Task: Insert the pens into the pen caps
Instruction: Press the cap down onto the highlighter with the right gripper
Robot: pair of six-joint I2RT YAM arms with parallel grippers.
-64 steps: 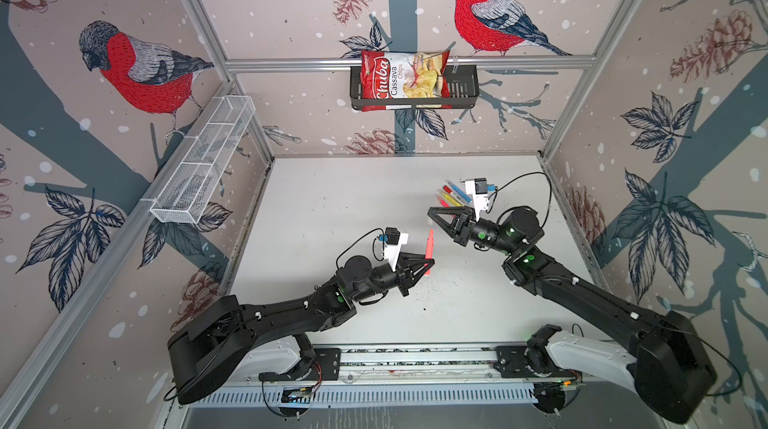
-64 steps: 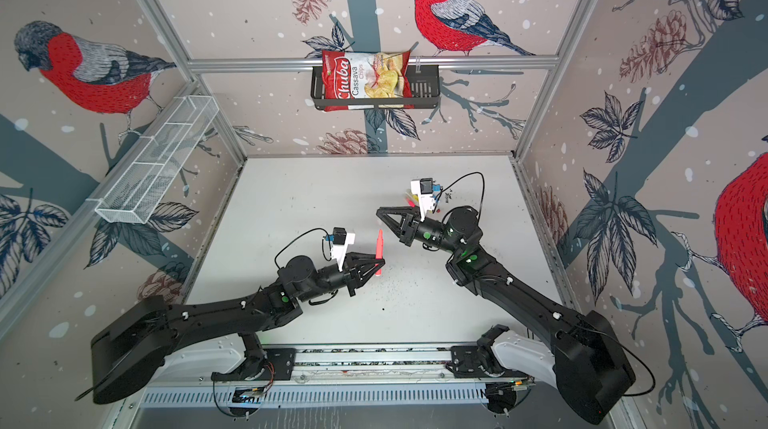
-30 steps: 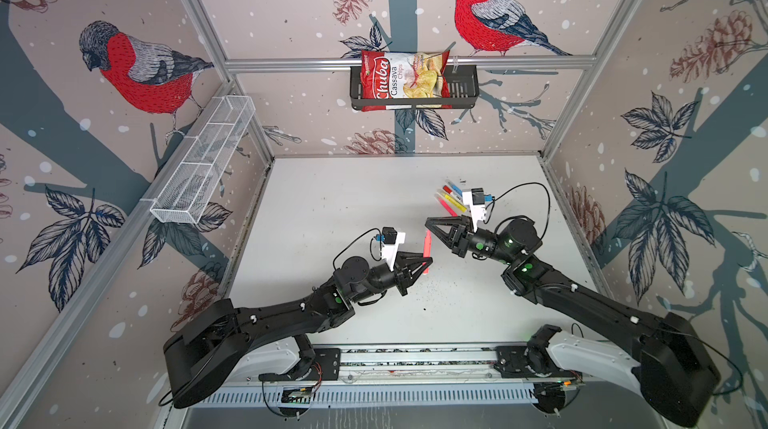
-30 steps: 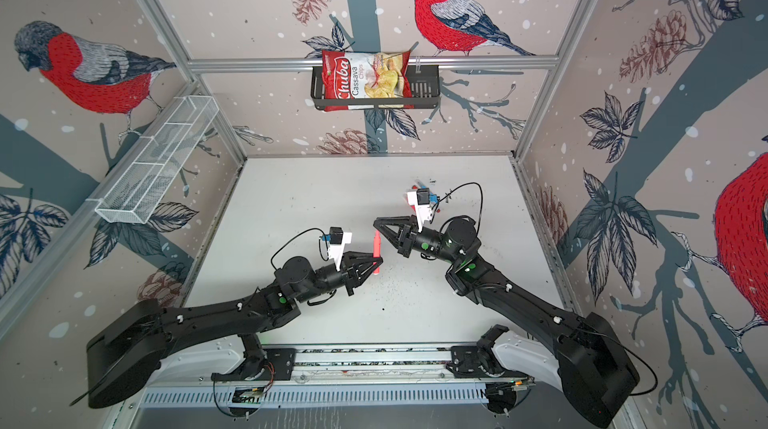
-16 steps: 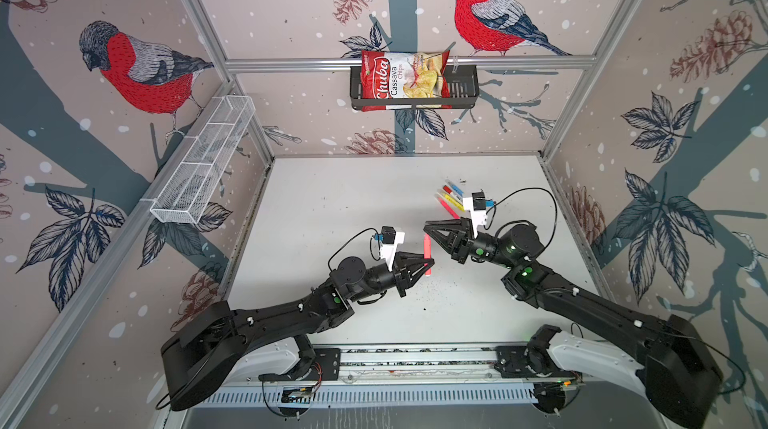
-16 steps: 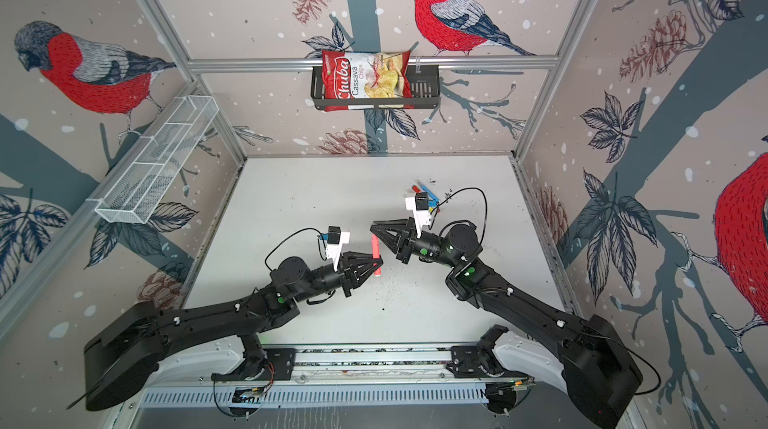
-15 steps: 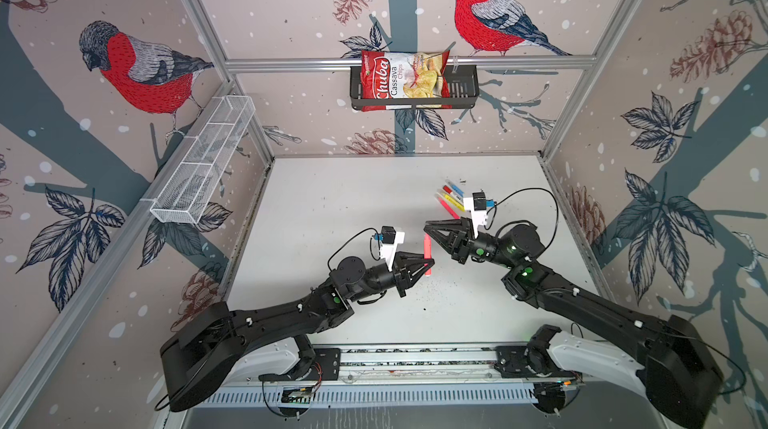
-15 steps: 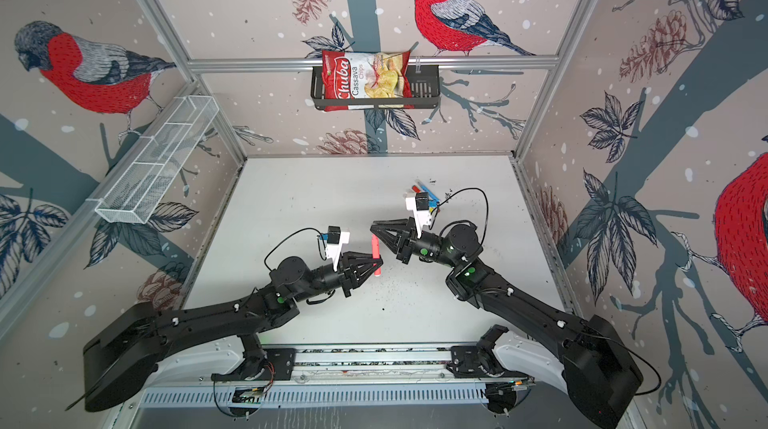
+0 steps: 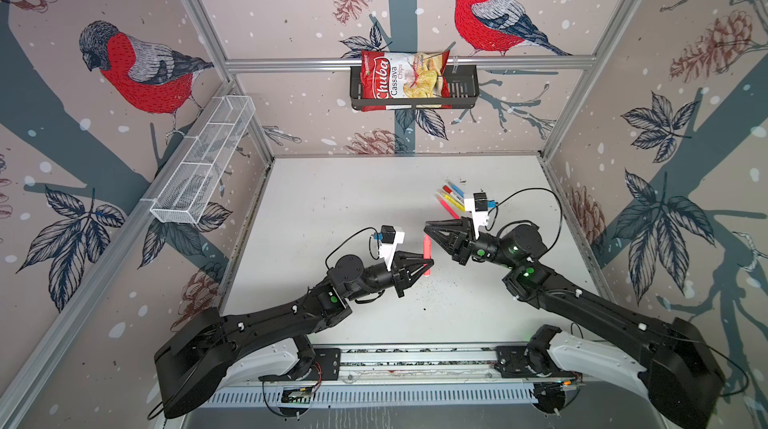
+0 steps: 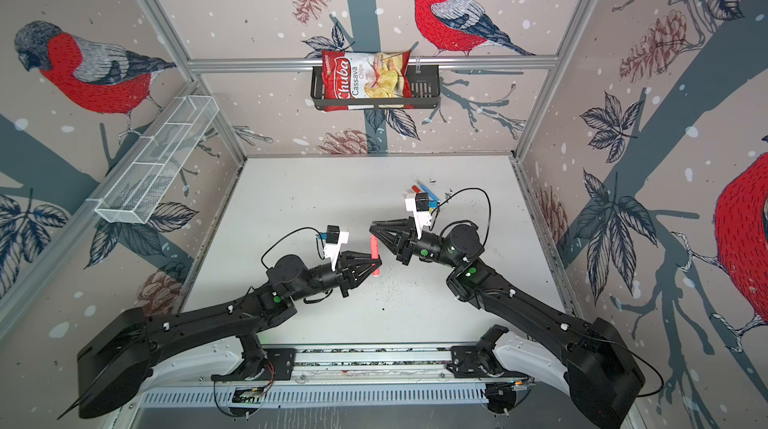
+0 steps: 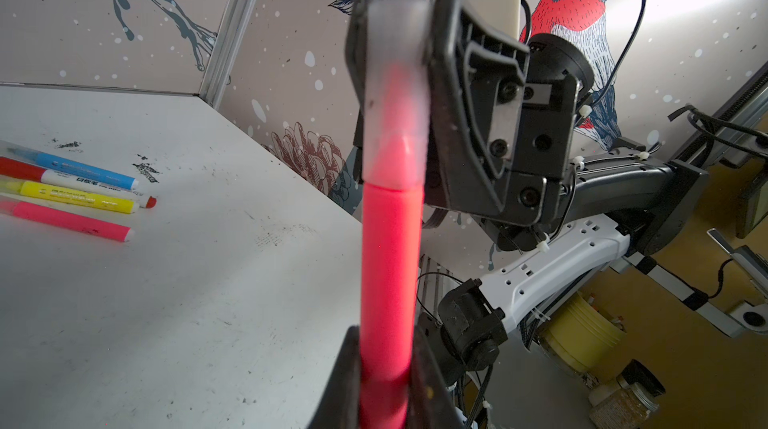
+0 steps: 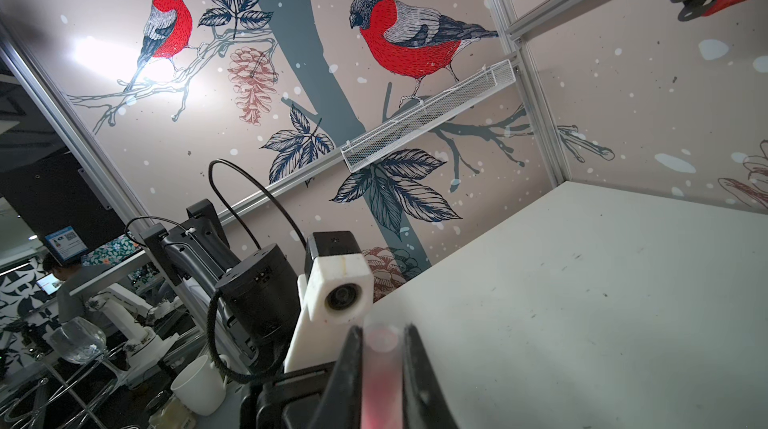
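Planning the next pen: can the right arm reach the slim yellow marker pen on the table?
Probably not yet: its jaws are shut on the short translucent plastic cap fitted over the neon pink marker pen. The yellow pen itself lies uncovered.

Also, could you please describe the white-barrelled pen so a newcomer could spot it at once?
On the white table, beyond the right gripper, four pens lie in a row. It is the white-barrelled pen with red ends, between the blue pen and the yellow pen.
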